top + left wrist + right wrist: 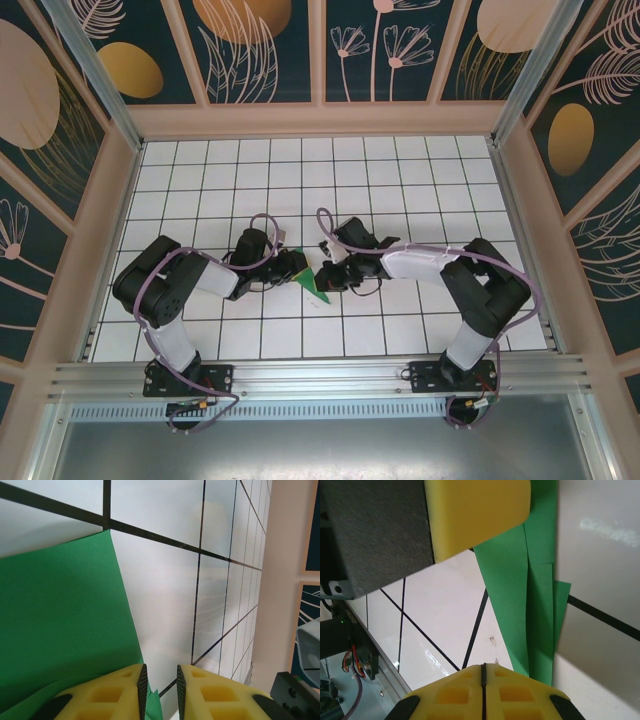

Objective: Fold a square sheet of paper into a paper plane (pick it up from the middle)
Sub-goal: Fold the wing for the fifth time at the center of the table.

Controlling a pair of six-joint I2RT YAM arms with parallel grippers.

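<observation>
The green sheet of paper (305, 275) lies folded into a narrow pointed shape on the white tiles, between my two grippers. In the left wrist view the paper (60, 620) spreads out to the left and runs under the left finger. My left gripper (160, 667) stands open by a narrow gap, with bare tile showing through it and a paper edge low in the gap. My right gripper (483, 666) is shut, pad against pad, with nothing between. The layered folds of the paper (520, 610) pass just right of its tip. From above, the left gripper (288, 268) and right gripper (325, 277) flank the paper.
A yellow finger of the left gripper (475, 510) hangs close above the paper in the right wrist view. Peach walls (110, 220) bound the tiled floor on three sides. An aluminium rail (320, 375) runs along the near edge.
</observation>
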